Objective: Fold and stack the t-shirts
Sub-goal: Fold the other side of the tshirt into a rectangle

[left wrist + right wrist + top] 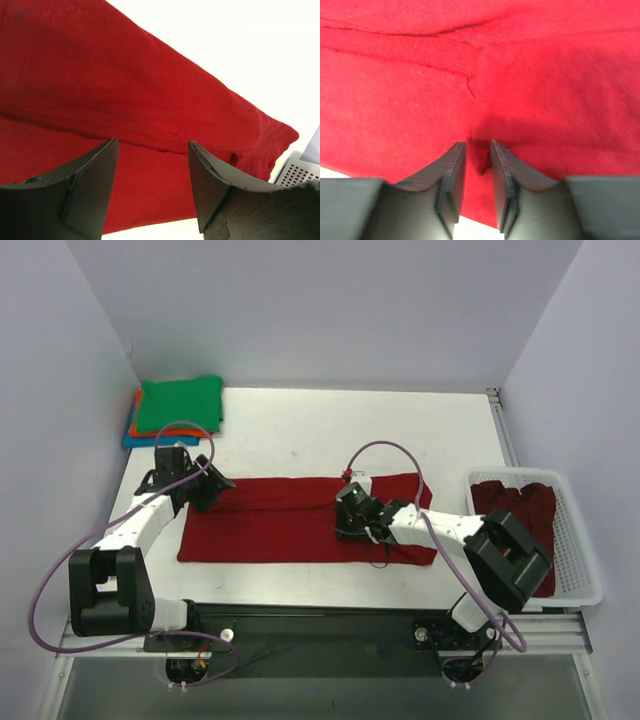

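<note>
Right claw (477, 147): jaws narrowly parted, a small ridge of cloth between them, set low on the right half of the dark red t-shirt (270, 525). Left claw (152, 142): jaws wide apart, gripping nothing, just above the same shirt's left end. Shirt spread as a long folded band across the middle of the white surface (320, 430). Far left corner: folded stack, green t-shirt (180, 403) on top, orange t-shirt (134, 423) and blue t-shirt (145, 442) beneath. Right edge: white basket (585, 550) containing crumpled red t-shirts (515, 505).
</note>
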